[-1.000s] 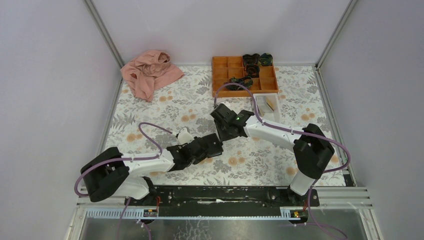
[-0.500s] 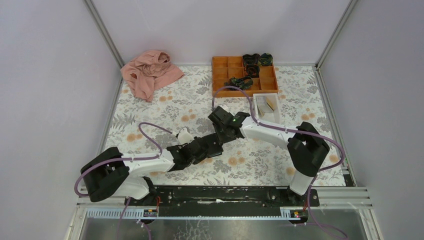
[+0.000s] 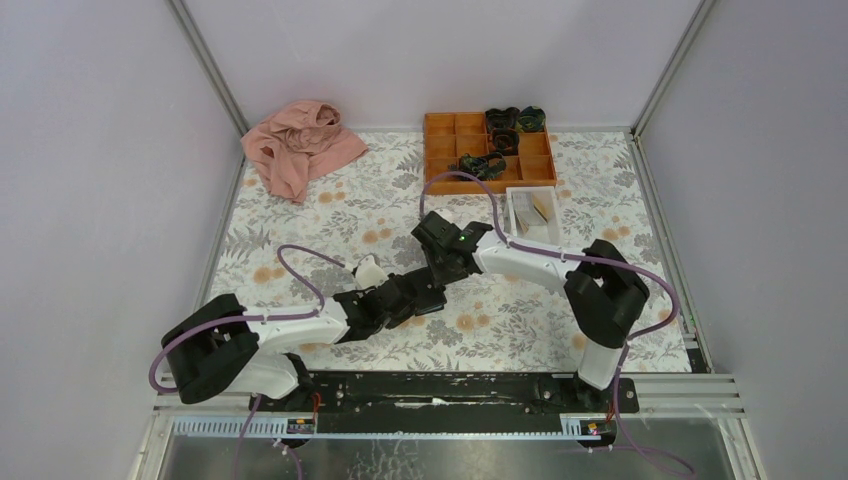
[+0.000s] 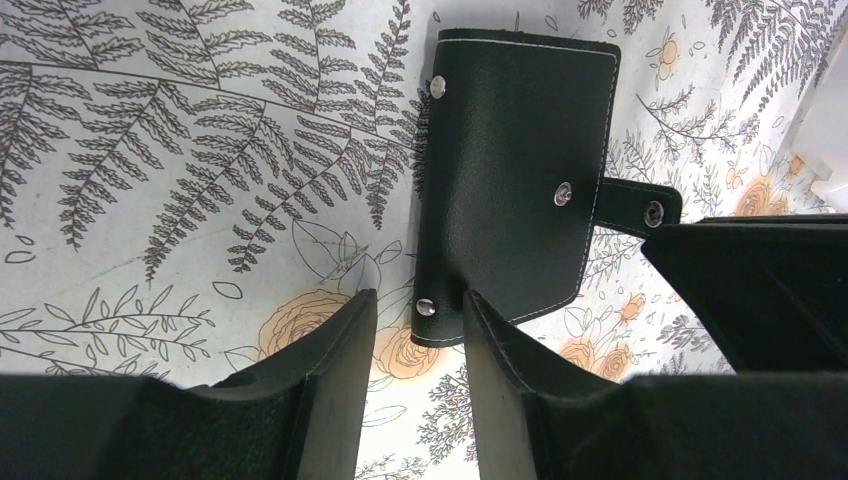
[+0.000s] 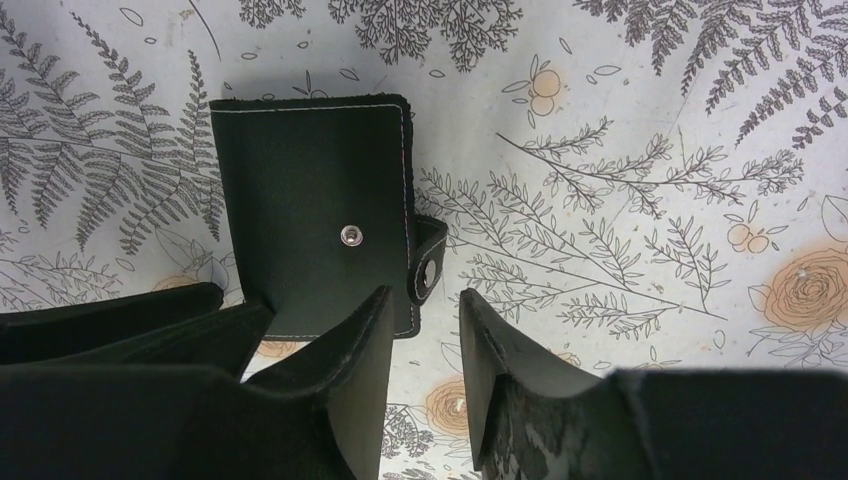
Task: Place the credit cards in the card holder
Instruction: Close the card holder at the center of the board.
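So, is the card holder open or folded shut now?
Folded shut: the card holder shows only its black cover, no inner pockets. Its snap strap sticks out unfastened.

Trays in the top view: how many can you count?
2: the orange compartment tray at the far edge, and the white tray just in front of it.

The card holder (image 4: 520,170) is black with pale stitching along its edges and small shiny silver snaps. The tablecloth (image 3: 330,215) is white with grey fern leaves and little orange flowers. A cloth (image 3: 300,145) at the back is pink. One tray (image 3: 440,150) is orange, and a small tray (image 3: 512,215) is white. The arms (image 3: 290,330) are white and black, with purple cables (image 3: 300,262).
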Motion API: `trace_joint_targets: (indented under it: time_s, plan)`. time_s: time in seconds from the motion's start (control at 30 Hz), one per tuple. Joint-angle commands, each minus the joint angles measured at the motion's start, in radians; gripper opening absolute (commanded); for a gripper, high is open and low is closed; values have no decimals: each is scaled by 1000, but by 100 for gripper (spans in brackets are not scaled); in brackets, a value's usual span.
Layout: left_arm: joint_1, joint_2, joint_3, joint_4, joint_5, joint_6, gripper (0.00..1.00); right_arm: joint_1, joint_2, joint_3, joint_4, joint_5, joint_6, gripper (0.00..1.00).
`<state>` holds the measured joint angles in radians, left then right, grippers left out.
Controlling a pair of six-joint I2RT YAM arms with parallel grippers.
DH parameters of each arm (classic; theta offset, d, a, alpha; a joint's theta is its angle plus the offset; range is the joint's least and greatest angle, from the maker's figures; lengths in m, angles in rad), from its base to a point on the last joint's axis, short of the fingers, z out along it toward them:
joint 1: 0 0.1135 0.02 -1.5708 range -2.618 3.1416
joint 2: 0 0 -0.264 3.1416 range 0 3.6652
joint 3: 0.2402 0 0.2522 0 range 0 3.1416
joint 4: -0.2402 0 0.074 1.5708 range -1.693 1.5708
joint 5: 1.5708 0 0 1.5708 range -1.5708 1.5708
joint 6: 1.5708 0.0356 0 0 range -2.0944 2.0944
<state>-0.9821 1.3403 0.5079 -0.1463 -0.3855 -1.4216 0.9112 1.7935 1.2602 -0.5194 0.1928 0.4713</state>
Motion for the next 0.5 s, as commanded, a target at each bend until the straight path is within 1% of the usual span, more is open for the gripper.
trace_joint_targets:
  time_s: [0.0, 0.23, 0.37, 0.47]
  plan:
    - [-9, 30, -35, -30, 0, 24, 45, 9, 11, 59, -11, 15, -2, 37]
    - [-9, 34, -36, -27, 2, 28, 45, 10, 26, 72, -13, 15, -4, 32]
    - [-9, 36, -36, -23, 3, 30, 45, 9, 28, 71, -15, 14, -6, 28]
    - [-9, 40, -36, -20, 5, 32, 45, 11, 29, 66, -16, 13, -4, 27]
